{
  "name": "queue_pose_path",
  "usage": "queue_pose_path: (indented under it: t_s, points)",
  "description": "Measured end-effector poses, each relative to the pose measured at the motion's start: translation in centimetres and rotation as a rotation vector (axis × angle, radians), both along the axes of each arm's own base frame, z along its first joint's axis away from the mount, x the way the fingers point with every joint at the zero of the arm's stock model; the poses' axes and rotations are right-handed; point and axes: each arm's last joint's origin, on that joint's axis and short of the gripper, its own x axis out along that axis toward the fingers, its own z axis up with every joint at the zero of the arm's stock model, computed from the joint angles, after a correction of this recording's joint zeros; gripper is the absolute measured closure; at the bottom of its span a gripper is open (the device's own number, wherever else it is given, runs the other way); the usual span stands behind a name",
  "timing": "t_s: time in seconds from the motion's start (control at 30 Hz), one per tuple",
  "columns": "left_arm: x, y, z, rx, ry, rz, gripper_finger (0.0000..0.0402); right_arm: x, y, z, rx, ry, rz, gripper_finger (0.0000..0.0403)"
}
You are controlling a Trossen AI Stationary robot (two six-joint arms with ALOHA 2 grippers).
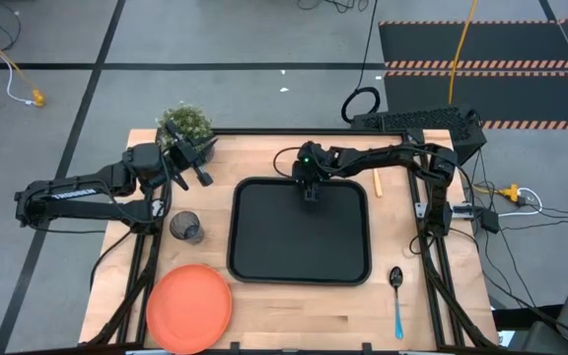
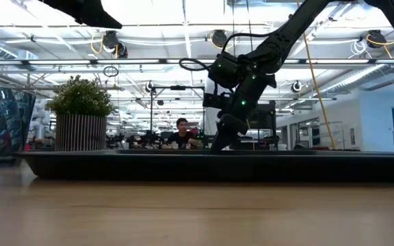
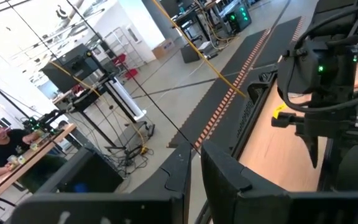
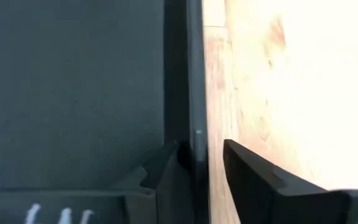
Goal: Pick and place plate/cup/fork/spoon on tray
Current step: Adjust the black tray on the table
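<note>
The left claw [image 1: 203, 176] waits at the bench's [image 1: 304, 306] ten o'clock beside the plant [image 1: 185, 124], fingers nearly together on nothing; the cup [image 1: 185, 228] sits at nine, the plate [image 1: 189, 307] at seven; the tray [image 1: 264, 251] lies in the centre. The right claw [image 1: 310, 193] straddles its twelve o'clock rim, fingers apart, probably letting go after positioning it; the fork [image 1: 377, 182] lies at one, the spoon [image 1: 397, 299] at five.

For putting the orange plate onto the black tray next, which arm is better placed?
Probably the left. The flat round orange plate lies on the table's left side, left of the black rectangular tray. The right gripper straddles the tray's far rim, farther from the plate.
</note>
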Motion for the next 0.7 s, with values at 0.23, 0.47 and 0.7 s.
queue_pose_path:
  t_s: [0.23,0.47,0.7]
  points:
    - [0.0,0.0,-0.1,-0.007,0.004,0.001,0.036,0.0,0.2,-0.1,0.034,0.002,-0.037,0.0269]
    - [0.0,0.0,-0.1,-0.009,0.008,0.001,0.036,0.2,0.9,-0.1,0.048,0.008,-0.028,0.0273]
    - [0.0,0.0,-0.1,-0.011,0.007,0.001,0.036,0.3,1.7,-0.2,0.075,0.021,-0.04,0.0273]
